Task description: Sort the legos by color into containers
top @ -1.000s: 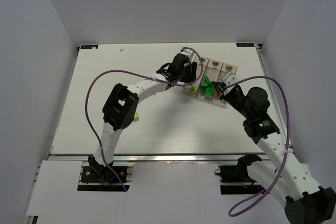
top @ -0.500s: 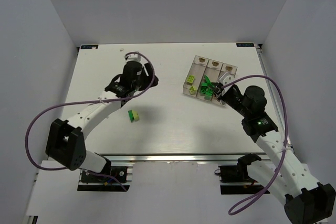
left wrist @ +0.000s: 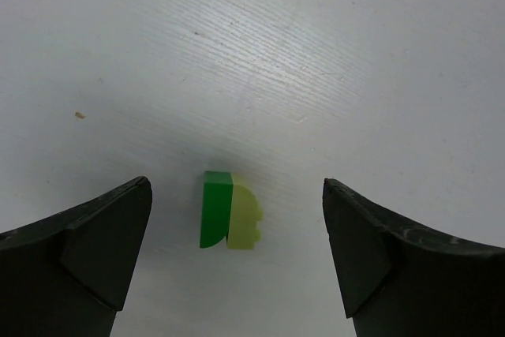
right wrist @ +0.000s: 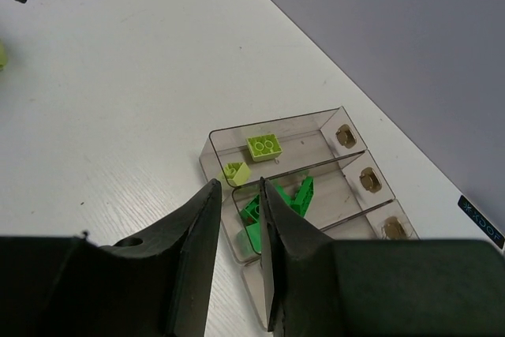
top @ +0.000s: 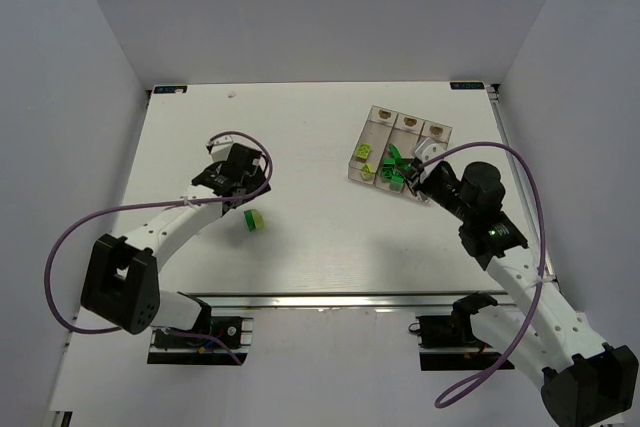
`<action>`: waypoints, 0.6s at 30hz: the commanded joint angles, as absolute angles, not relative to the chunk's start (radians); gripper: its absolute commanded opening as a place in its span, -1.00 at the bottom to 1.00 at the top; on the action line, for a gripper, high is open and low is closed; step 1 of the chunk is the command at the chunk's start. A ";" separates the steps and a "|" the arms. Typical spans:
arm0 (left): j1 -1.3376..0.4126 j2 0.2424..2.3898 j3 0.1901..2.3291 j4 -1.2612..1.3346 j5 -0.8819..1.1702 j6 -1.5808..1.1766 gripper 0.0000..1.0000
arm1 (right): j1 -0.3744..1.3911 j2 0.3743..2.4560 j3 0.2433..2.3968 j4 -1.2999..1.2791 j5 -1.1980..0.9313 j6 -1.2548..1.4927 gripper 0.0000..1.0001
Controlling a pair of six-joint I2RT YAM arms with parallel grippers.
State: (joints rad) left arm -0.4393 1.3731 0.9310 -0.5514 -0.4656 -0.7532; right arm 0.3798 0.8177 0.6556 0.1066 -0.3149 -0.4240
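Observation:
A dark green lego and a yellow-green lego point(left wrist: 230, 220) lie pressed side by side on the white table point(top: 254, 219). My left gripper point(left wrist: 235, 189) hovers over the pair, open wide, with the pair between its fingers and apart from both; in the top view it point(top: 247, 199) is just up-left of them. The containers point(top: 425, 143) stand at the back right. In the right wrist view the containers' point(right wrist: 276, 121) first bin holds two yellow-green legos point(right wrist: 264, 146) and the middle bin several dark green ones point(right wrist: 293, 195). My right gripper point(right wrist: 238, 187) hangs over their near end, slightly open and empty.
The right gripper's fingers point(right wrist: 288, 234) hide the near end of the third bin. The left arm's purple cable point(top: 120, 209) loops over the left side of the table. The table's back edge lies close behind the containers.
The left arm swung away from the containers to the left and came over the loose pair, its jaws opening wide. The right gripper opened a little above the bins.

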 commanded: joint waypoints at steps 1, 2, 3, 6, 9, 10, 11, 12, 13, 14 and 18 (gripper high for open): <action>-0.440 1.374 0.923 -0.589 -0.502 -0.764 0.96 | 0.374 0.816 0.669 0.123 -0.322 -0.431 -0.36; -0.440 1.381 0.922 -0.603 -0.508 -0.758 0.96 | 0.376 0.816 0.669 0.123 -0.322 -0.431 -0.35; -0.440 1.390 0.920 -0.604 -0.511 -0.756 0.96 | 0.374 0.818 0.669 0.123 -0.322 -0.431 -0.35; -0.440 1.393 0.899 -0.597 -0.508 -0.755 0.96 | 0.374 0.816 0.669 0.123 -0.324 -0.431 -0.35; -0.440 1.399 0.887 -0.578 -0.477 -0.752 0.96 | 0.374 0.816 0.669 0.121 -0.325 -0.431 -0.34; -0.440 1.410 0.885 -0.571 -0.468 -0.749 0.96 | 0.374 0.816 0.669 0.121 -0.327 -0.431 -0.34; -0.440 1.417 0.885 -0.568 -0.453 -0.747 0.96 | 0.376 0.816 0.669 0.121 -0.328 -0.431 -0.34; -0.440 1.425 0.884 -0.565 -0.445 -0.747 0.95 | 0.374 0.816 0.669 0.120 -0.328 -0.431 -0.34; -0.440 1.443 0.881 -0.557 -0.436 -0.747 0.95 | 0.376 0.816 0.669 0.120 -0.330 -0.431 -0.34; -0.440 1.454 0.876 -0.554 -0.427 -0.747 0.93 | 0.376 0.818 0.669 0.120 -0.330 -0.431 -0.34; -0.440 1.499 0.868 -0.537 -0.388 -0.746 0.88 | 0.374 0.818 0.669 0.118 -0.333 -0.433 -0.33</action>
State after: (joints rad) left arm -0.4404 1.4857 0.8867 -0.5598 -0.4259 -0.7490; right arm 0.3798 0.8192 0.6559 0.1062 -0.3180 -0.4267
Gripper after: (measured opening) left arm 0.946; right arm 0.331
